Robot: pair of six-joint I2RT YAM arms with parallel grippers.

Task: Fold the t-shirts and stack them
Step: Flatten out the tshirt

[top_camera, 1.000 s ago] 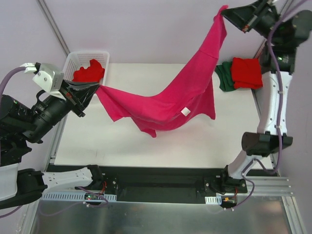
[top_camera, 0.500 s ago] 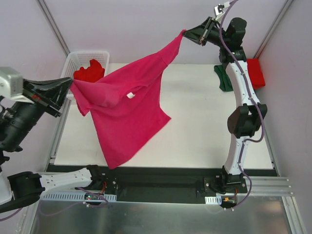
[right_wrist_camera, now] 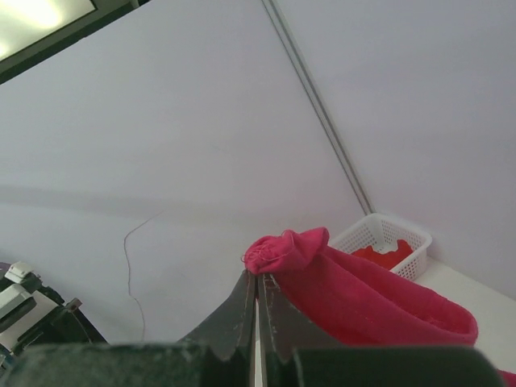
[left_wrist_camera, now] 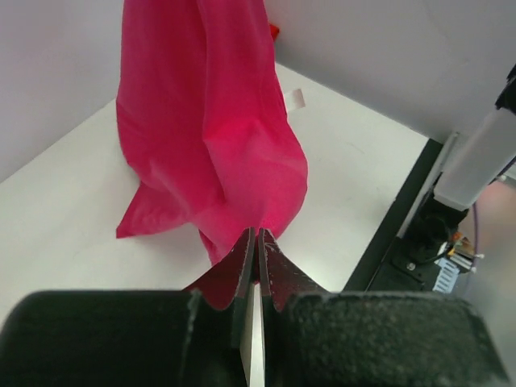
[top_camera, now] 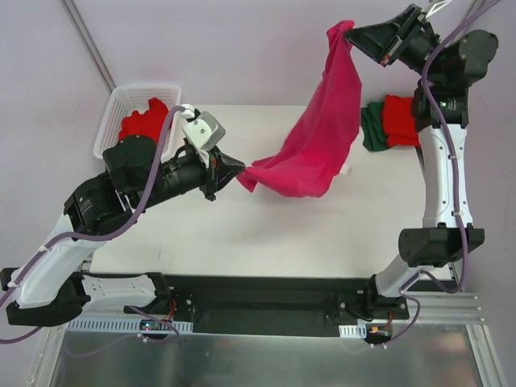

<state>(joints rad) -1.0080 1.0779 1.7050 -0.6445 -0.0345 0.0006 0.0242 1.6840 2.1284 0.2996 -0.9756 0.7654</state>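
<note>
The magenta-pink t-shirt (top_camera: 318,145) hangs in the air between both grippers, its lower part near the white table. My left gripper (top_camera: 240,171) is shut on its lower corner; in the left wrist view the cloth (left_wrist_camera: 210,137) hangs just past the closed fingertips. My right gripper (top_camera: 352,31) is raised high at the back and shut on its upper corner, a bunched knot (right_wrist_camera: 286,250). A folded red t-shirt (top_camera: 401,121) lies on a folded dark green t-shirt (top_camera: 372,127) at the table's right back. Another red t-shirt (top_camera: 143,122) lies crumpled in the basket.
The white lattice basket (top_camera: 121,101) stands at the table's back left corner, and shows in the right wrist view (right_wrist_camera: 383,242). The white table (top_camera: 242,234) has a black rail along its near edge. Lilac walls enclose the back and sides.
My left gripper has swung right from the left edge to the table's middle with its corner. My right gripper has moved up and right. The shirt now hangs bunched and narrow.
</note>
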